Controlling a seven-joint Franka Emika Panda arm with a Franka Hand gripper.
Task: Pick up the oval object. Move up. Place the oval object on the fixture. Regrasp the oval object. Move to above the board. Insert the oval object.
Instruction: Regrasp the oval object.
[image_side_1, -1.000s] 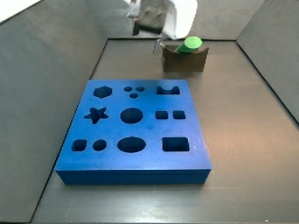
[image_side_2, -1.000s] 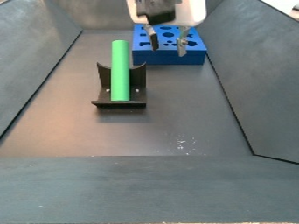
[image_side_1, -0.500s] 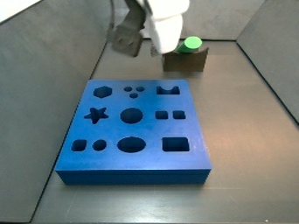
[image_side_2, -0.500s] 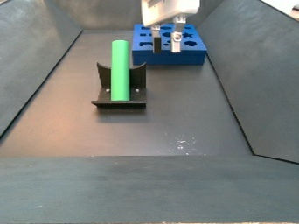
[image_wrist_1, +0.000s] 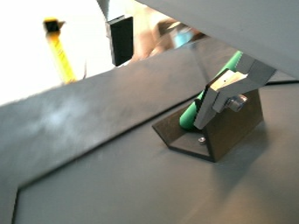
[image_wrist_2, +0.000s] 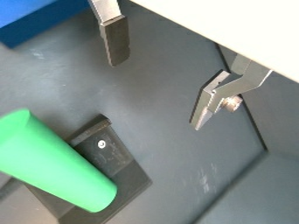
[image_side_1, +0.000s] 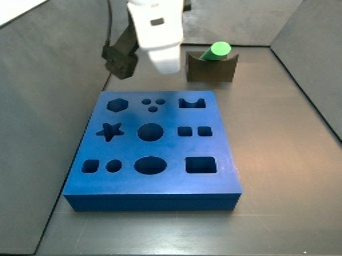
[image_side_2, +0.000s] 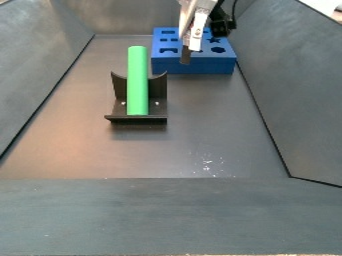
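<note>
**Q:** Reading a side view from left to right, with the fixture as landmark, what lies where?

**A:** The fixture (image_side_2: 136, 98) stands at the left on the dark floor, and the oval object (image_side_2: 135, 77) lies along its notch, one rounded end toward the camera. To the right of the fixture and farther back hangs the gripper (image_side_2: 191, 44), in the air just in front of the board (image_side_2: 221, 62). The other side view agrees: the green end (image_side_1: 218, 48) shows on top of the fixture (image_side_1: 213, 68), and the gripper body sits apart from it, over the board's (image_side_1: 154, 195) far edge.

**Q:** What state is the gripper in?

**A:** In a wrist view the two silver fingers (image_wrist_2: 114, 37) stand well apart with only bare floor between them — open and empty. The rod (image_wrist_2: 49, 162) rests on the fixture (image_wrist_2: 103, 162), clear of both.

**Q:** The step in hand looks like the regrasp. How should it be done well?

**A:** As a judgement: bring the gripper over the fixture with the jaws kept wide, turn the wrist so the pads face the rod's flatter sides, and descend squarely so that neither finger strikes the notch walls. Take hold near the rod's middle or its upper free part — a grip that leaves one end exposed will serve the later insertion. Close only when the rod sits centred between the pads, since an off-centre close may roll it in the notch.
</note>
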